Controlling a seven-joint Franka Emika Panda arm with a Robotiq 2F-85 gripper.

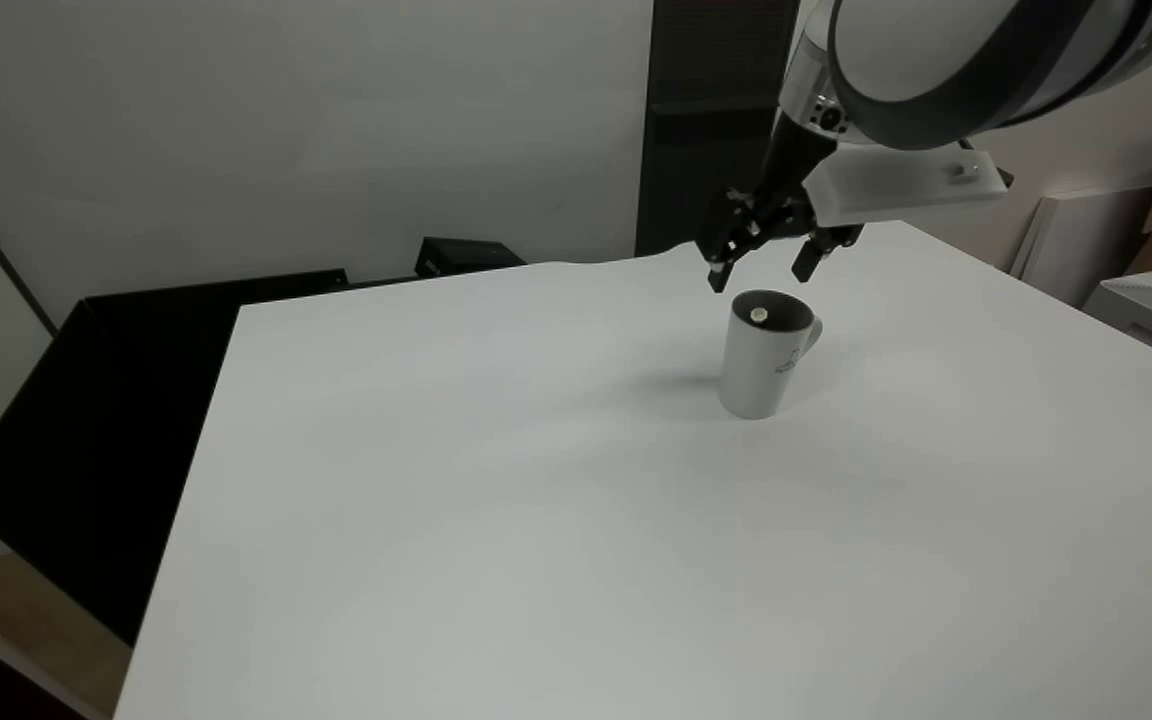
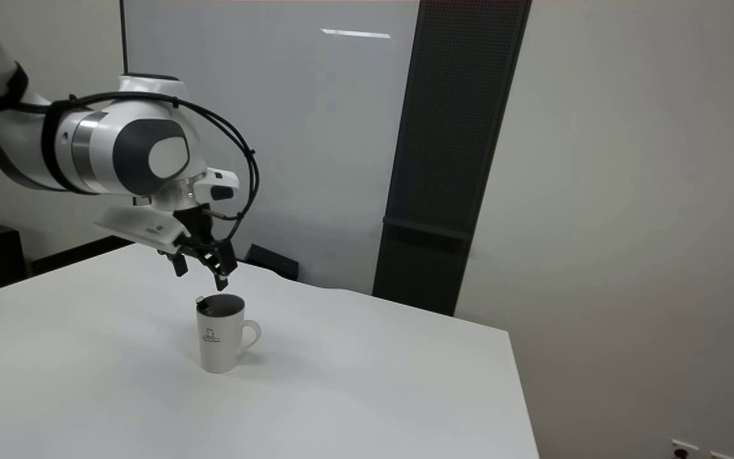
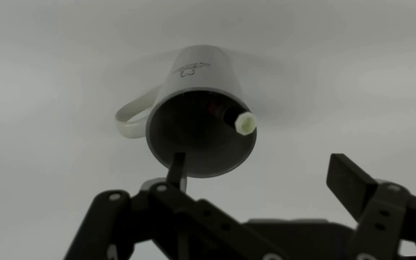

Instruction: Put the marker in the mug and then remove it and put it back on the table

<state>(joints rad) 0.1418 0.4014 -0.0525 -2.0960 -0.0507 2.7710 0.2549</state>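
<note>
White table (image 1: pixel 456 500) fills most of an exterior view, and toward its upper right we see the gripper (image 1: pixel 761 278) spread wide, holding nothing. In the wrist view, the marker (image 3: pixel 234 116) stands tilted inside the mug (image 3: pixel 208 77), its long axis slanting from the dark middle to a pale end at the rim's right. That end lies above the fingertips (image 3: pixel 339 169) in the frame, sideways between them; to lift it out, we judge, one of them must enter the mug.
</note>
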